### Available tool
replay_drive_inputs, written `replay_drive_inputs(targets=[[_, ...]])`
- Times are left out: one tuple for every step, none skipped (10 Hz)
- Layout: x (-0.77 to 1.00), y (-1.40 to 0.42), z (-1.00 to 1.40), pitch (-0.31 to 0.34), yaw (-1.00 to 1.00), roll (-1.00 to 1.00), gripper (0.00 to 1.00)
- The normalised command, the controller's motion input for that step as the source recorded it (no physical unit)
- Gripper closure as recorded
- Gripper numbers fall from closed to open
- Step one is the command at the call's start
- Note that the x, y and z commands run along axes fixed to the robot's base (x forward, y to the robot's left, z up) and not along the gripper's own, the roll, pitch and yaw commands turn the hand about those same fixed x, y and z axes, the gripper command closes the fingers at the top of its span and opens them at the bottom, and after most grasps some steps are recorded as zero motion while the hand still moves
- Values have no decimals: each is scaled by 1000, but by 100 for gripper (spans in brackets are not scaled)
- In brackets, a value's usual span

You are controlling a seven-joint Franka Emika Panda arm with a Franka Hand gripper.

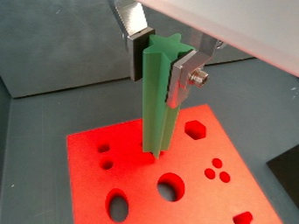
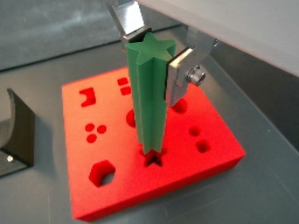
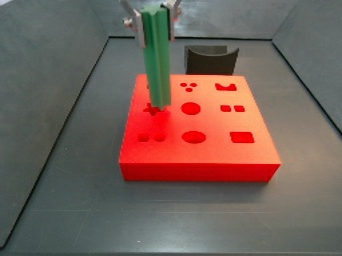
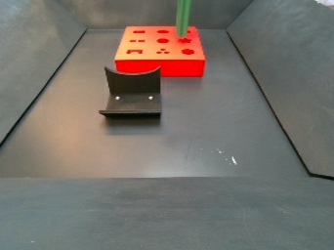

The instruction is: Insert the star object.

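- The gripper is above the red block, its silver fingers closed on the upper end of the star rod
- One finger presses each side of the rod near its top
- The rod is long, slim, green and ridged, with a star-shaped top face
- It stands upright, its lower tip at a star-shaped hole in the block's top
- In a side view the rod rises well above the block
- A dark fixture stands on the floor apart from the block
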Motion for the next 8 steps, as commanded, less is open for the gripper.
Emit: replay_drive_inputs(targets=[[-106, 251, -489, 116, -49, -109, 100], [-29, 171, -300, 126, 0, -137, 100], [0, 23, -157, 36, 0, -216, 100], [0, 0, -9, 0, 0, -253, 100], [-146, -9, 0, -13, -106, -230, 100], [0, 0, 0, -11, -131, -287, 100], [-51, 0, 0, -40, -126, -301, 100], [-57, 0, 40, -57, -154, -306, 100]])
